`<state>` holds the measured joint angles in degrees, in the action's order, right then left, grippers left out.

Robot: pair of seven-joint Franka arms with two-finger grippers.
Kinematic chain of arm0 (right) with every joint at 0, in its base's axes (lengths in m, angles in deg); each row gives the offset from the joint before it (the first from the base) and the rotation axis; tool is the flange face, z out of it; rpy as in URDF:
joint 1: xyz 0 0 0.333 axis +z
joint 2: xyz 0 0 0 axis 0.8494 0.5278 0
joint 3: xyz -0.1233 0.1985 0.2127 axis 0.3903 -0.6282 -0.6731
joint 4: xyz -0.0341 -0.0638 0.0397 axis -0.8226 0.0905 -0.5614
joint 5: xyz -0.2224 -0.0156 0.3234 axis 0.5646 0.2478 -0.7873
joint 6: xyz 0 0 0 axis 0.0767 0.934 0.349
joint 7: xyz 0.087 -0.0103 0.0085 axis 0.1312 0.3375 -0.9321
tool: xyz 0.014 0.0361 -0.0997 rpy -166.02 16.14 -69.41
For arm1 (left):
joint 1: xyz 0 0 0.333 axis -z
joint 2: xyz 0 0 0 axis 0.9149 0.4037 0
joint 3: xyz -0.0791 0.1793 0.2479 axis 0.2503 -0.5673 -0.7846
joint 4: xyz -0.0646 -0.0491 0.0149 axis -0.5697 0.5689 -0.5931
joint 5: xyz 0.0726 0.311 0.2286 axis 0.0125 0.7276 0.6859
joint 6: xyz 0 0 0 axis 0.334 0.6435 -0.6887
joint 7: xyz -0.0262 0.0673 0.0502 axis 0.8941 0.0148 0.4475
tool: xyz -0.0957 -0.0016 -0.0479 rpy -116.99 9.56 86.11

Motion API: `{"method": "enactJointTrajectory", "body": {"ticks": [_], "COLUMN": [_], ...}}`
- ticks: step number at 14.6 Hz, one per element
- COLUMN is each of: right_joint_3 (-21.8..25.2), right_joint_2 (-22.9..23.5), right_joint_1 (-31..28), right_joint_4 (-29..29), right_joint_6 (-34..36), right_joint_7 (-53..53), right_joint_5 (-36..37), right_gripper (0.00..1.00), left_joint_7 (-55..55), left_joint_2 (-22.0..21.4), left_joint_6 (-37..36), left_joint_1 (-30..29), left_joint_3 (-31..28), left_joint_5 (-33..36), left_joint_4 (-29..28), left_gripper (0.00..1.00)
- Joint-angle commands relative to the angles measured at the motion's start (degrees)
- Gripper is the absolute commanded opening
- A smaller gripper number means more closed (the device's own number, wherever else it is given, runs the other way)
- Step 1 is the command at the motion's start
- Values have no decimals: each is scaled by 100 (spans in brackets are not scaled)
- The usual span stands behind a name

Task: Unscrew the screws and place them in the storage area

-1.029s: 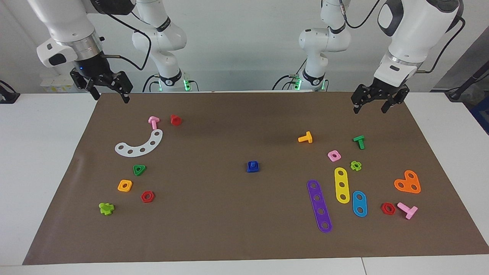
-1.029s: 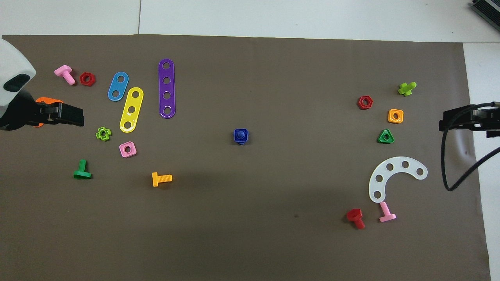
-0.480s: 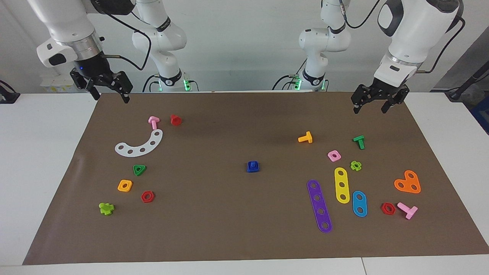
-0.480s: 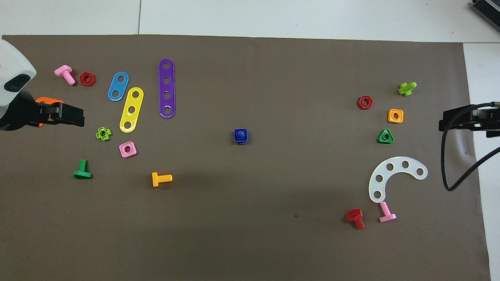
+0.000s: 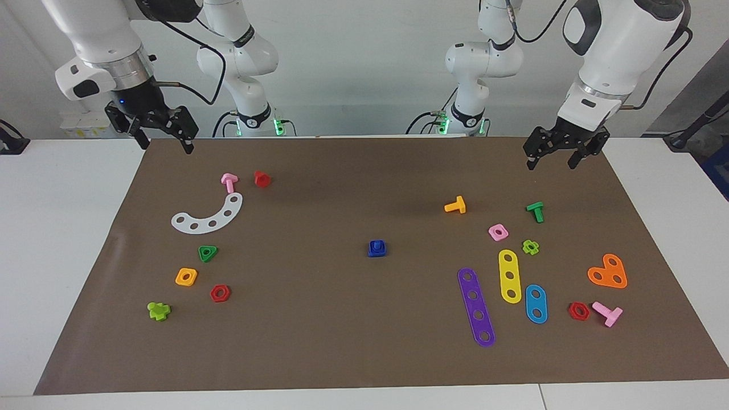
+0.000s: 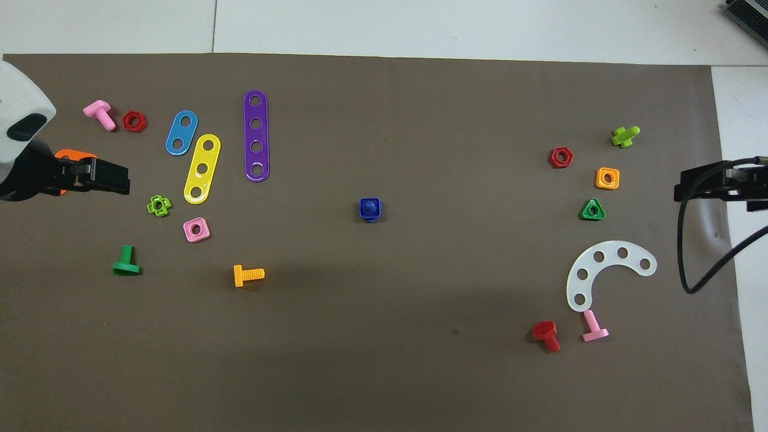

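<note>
The dark-blue screw [image 5: 376,246] stands in a blue square nut [image 5: 377,251] at the middle of the brown mat; it also shows in the overhead view [image 6: 370,207]. The storage area [image 5: 233,259] is bare mat among the white curved strip [image 5: 208,216], green triangle nut [image 5: 208,253], orange square nut [image 5: 186,277] and red hexagon nut [image 5: 220,293], toward the right arm's end. My left gripper [image 5: 551,160] hangs open and empty over the mat's edge at the left arm's end. My right gripper [image 5: 165,145] hangs open and empty over the mat's corner at the right arm's end. Both arms wait.
Purple [image 5: 476,307], yellow [image 5: 510,276] and blue [image 5: 536,303] holed strips, an orange heart plate [image 5: 608,272] and loose bolts and nuts lie toward the left arm's end. Pink [image 5: 229,181] and red [image 5: 262,179] bolts lie beside the white strip.
</note>
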<state>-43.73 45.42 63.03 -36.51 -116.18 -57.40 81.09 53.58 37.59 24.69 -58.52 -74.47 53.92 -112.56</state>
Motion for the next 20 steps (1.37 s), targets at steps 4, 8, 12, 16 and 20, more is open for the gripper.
{"method": "enactJointTrajectory", "body": {"ticks": [4,8,12,16,20], "right_joint_3": [-48,-48,-48,-48,-48], "right_joint_2": [-115,-115,-115,-115,-115], "right_joint_1": [-49,-49,-49,-49,-49], "right_joint_4": [-112,-112,-112,-112,-112], "right_joint_6": [40,40,40,40,40], "right_joint_7": [-103,-103,-103,-103,-103], "right_joint_5": [-44,-44,-44,-44,-44], "right_gripper": [100,100,100,100,100], "left_joint_7": [80,1123,2187,3357,3673], "left_joint_2": [-340,-279,194,828,1372], "left_joint_6": [181,347,865,1805,2201], "left_joint_1": [242,1051,1842,2432,2705], "left_joint_3": [151,151,134,133,125], "left_joint_5": [-55,-55,-55,-20,-38], "left_joint_4": [-552,-676,-659,-623,-423], "left_gripper": [100,100,100,100,100]}}
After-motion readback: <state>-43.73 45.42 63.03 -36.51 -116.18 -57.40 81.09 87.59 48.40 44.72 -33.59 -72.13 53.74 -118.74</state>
